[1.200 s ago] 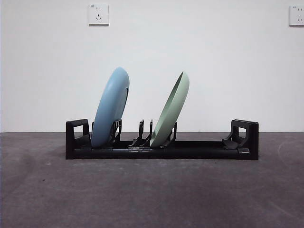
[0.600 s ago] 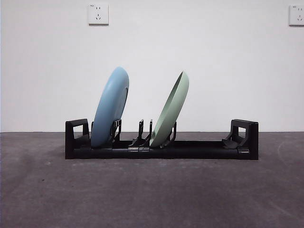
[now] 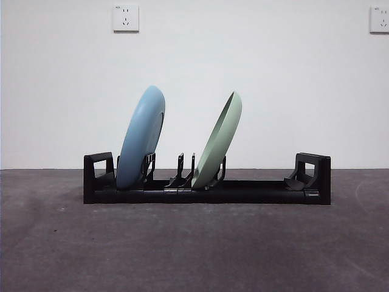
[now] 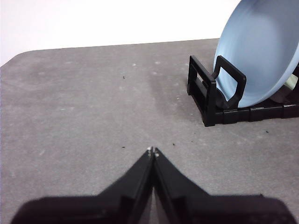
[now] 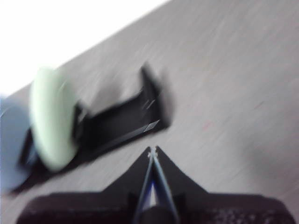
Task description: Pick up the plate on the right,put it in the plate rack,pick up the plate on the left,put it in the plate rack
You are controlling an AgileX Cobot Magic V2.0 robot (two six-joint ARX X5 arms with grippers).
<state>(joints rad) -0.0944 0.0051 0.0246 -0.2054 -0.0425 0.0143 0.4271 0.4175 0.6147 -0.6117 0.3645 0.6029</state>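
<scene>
1. The plate rack (image 3: 206,190) sits across the middle of the grey surface (image 3: 194,243), long side facing the front camera, with a blocky post at each end.
2. The blue plate (image 3: 141,137) stands on edge in a slot near the rack's left end in the front view, leaning a bit to the right.
3. The green plate (image 3: 219,141) stands in a slot around the middle of the rack, leaning the same way but more steeply. The two plates are well apart, not touching.
4. The left pincer (image 4: 153,151) hangs over bare surface, tips pressed together with nothing between them. Its wrist view shows the blue plate and that end post off to one side.
5. The right pincer (image 5: 153,150) is also closed on nothing. Its wrist picture is pretty blurry, but the green plate and the other end of the rack are still recognisable.
6. Neither arm shows up in the front view.
</scene>
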